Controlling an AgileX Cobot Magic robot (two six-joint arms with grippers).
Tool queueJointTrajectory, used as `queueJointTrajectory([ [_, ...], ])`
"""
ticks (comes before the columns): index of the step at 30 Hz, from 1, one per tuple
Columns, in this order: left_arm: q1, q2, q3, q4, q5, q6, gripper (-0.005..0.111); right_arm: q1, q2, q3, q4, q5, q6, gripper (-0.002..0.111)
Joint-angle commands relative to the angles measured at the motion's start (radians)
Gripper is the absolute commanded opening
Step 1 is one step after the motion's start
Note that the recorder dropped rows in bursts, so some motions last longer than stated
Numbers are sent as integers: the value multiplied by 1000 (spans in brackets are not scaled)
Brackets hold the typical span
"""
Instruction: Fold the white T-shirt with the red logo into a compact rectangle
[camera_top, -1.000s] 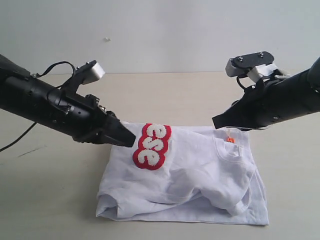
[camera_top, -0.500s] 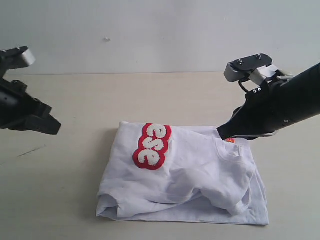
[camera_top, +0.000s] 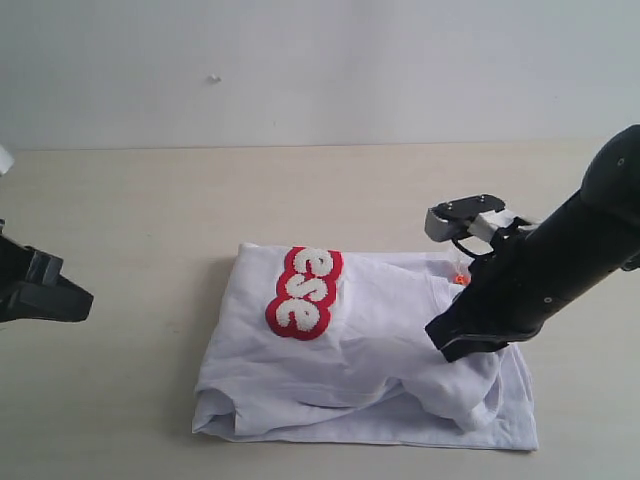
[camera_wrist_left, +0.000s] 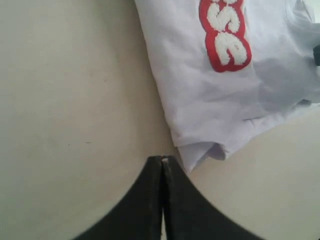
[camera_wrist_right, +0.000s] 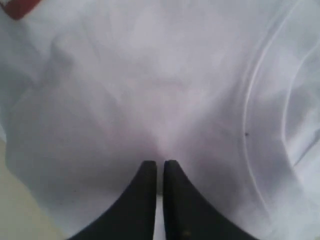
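Pale beige worktop (camera_top: 330, 190), smooth, matte; plain wall behind. White T-shirt (camera_top: 370, 345) mid-worktop: soft cotton, rough rumpled rectangle, bunched along near edge. Red logo (camera_top: 305, 292) on top, puffy towelling letters, thick red outline. Left hand (camera_top: 78, 300) clenched, empty, well clear of cloth. Right hand (camera_top: 447, 342) down on cloth, fingers almost together; pinching or not, cannot tell.

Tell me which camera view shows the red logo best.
The exterior view: the red logo lies whole and unobstructed on the folded white T-shirt. The left wrist view shows the logo larger, but the picture's edge cuts it off. The right wrist view catches only a red corner.
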Motion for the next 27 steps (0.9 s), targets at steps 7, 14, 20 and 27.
queueJointTrajectory([
  [7,2,-14,23,-60,-4,30,0,-2,98,-5,176,-32,-162,7],
  [14,2,-14,23,-60,4,30,0,-2,160,-78,261,16,-224,7],
  [20,2,-14,23,-60,4,30,0,21,177,-145,284,34,-220,7],
  [27,2,-38,23,-60,5,34,0,69,155,-199,281,34,-197,7],
])
